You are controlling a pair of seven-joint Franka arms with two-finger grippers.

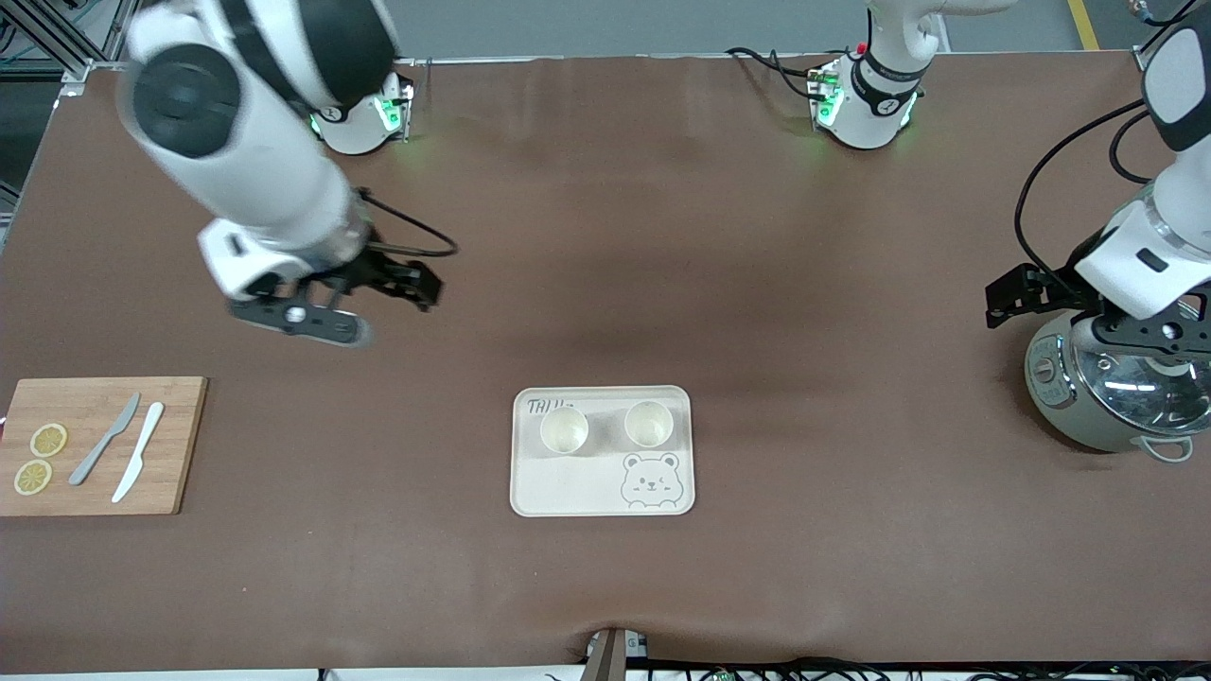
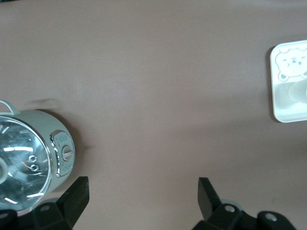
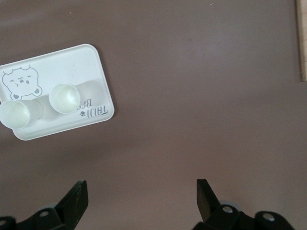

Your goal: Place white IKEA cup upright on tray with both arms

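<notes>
The cream bear-face tray point(image 1: 568, 482) lies mid-table, toward the front camera. Two white cups stand upright on it, one point(image 1: 564, 429) toward the right arm's end and one point(image 1: 648, 424) toward the left arm's end. My right gripper point(image 1: 409, 284) is open and empty, up over bare table toward the right arm's end. Its wrist view shows its open fingers point(image 3: 141, 186), the tray point(image 3: 72, 62) and both cups point(image 3: 64, 98) point(image 3: 17, 113). My left gripper point(image 1: 1017, 298) is open and empty, up beside the cooker. Its wrist view shows its open fingers point(image 2: 144, 184) and the tray's corner point(image 2: 288, 112).
A wooden cutting board point(image 1: 175, 445) with two knives and two lemon slices lies at the right arm's end; its edge shows in the right wrist view point(image 3: 302, 43). A pale green cooker with a glass lid point(image 1: 1107, 388) stands at the left arm's end, also in the left wrist view point(image 2: 29, 163).
</notes>
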